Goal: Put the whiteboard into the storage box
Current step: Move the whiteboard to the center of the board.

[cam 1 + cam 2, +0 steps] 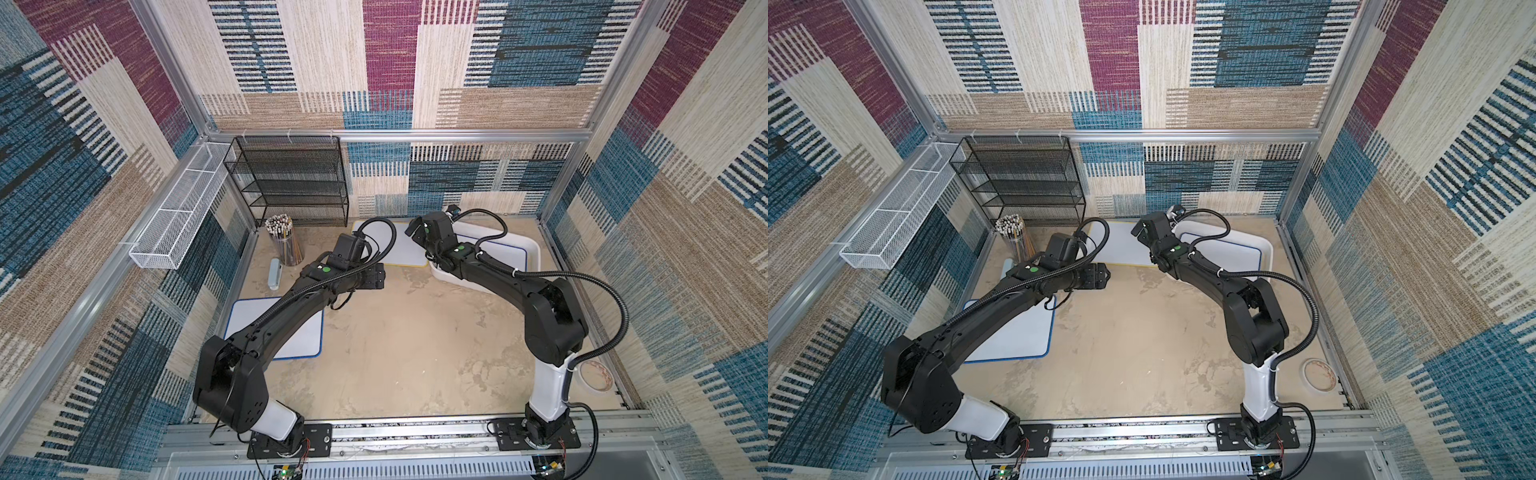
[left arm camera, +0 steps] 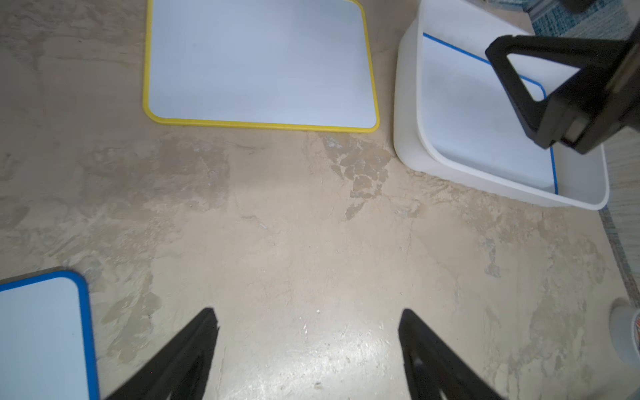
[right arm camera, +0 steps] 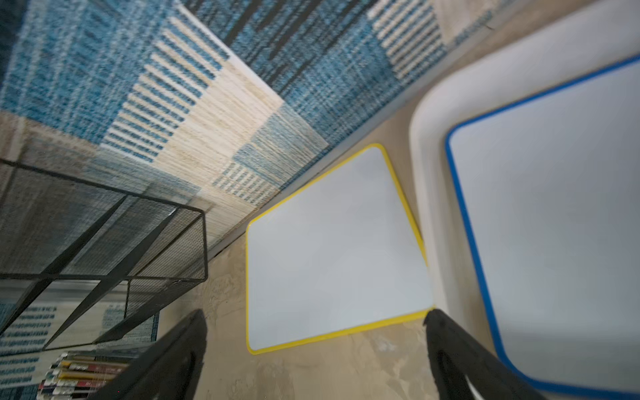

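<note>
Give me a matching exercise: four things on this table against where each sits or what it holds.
1 yellow-framed whiteboard
2 pencil cup
3 tape roll
4 storage box

A beside the right arm's base
B holds a blue-framed whiteboard
C stands before the black rack
D lies flat between rack and box

Pairs: 1-D, 2-C, 3-A, 4-B

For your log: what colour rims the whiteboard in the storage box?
Blue rim, clearest in right wrist view.

Left arm (image 1: 274,320) reaching forward, elbow bent, wrist turned toward centre; left gripper (image 2: 308,313) jaws apart, empty. Right arm (image 1: 498,272) reaching forward, wrist lifted; right gripper (image 3: 315,311) jaws wide apart, empty. Grippers near each other, not touching.
</note>
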Motion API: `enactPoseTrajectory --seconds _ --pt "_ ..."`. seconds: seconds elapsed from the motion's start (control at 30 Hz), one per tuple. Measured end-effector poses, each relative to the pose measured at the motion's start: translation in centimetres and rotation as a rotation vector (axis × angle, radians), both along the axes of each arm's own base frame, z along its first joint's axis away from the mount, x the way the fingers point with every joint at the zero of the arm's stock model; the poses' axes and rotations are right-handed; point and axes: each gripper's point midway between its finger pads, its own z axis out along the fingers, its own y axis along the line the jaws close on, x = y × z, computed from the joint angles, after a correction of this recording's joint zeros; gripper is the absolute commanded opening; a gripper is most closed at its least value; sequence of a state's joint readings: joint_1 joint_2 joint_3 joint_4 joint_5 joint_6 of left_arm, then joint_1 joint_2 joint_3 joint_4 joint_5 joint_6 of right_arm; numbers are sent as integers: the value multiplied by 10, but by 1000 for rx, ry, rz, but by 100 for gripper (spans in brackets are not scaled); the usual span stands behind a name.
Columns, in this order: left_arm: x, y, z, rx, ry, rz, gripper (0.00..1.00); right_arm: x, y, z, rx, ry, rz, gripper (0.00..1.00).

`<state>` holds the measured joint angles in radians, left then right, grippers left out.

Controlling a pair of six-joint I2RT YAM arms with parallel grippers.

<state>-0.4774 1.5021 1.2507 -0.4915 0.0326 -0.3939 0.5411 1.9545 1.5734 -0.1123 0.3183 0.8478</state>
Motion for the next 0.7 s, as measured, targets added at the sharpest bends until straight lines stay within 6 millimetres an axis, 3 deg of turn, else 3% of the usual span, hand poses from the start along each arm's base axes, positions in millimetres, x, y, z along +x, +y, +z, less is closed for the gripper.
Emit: enactPoseTrajectory --seconds 0.13,0.33,0.5,0.57,0.7 --pt "4 18 12 -53 -26 51 84 31 38 3 -85 -55 157 100" --pt "15 43 20 -96 -34 124 87 56 82 -22 -221 -56 341 100" --pt "21 59 22 -106 -36 170 89 61 98 -50 -320 -24 428 100" --pt "22 63 22 -117 -32 178 99 62 102 -61 -348 -16 457 100" --pt "25 71 21 -129 -23 206 99 60 107 -85 -400 18 511 100"
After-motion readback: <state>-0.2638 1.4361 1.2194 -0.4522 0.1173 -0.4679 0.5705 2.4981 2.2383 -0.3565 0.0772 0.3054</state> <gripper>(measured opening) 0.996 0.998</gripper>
